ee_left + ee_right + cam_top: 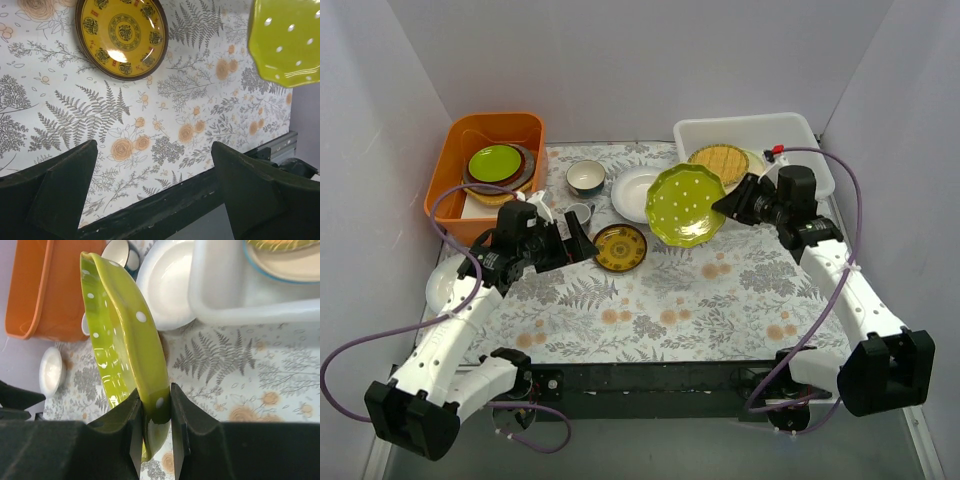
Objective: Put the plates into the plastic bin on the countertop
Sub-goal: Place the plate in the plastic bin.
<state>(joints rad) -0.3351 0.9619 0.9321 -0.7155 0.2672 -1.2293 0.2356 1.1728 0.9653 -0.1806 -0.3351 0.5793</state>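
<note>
lime dotted plate (685,205) | brown-yellow patterned plate (620,247) | orange tub (440,185) | leaf-printed cloth (720,290)

My left arm (450,345) and right arm (855,295) are built alike: smooth white shells along the long links, blocky black housings at the joints, and a big black box at each elbow. A thin purple cable (390,328) loops off the left one. A second purple cable (858,215) arcs off the right one, ending by a small red fitting (778,151). My left end effector (586,243) and right end effector (723,204) are mostly black. Close up, my fingers (60,187) are matte, very dark wedges with flat inner faces and bevelled edges; the right pair shows paler strips along its inner edges
</note>
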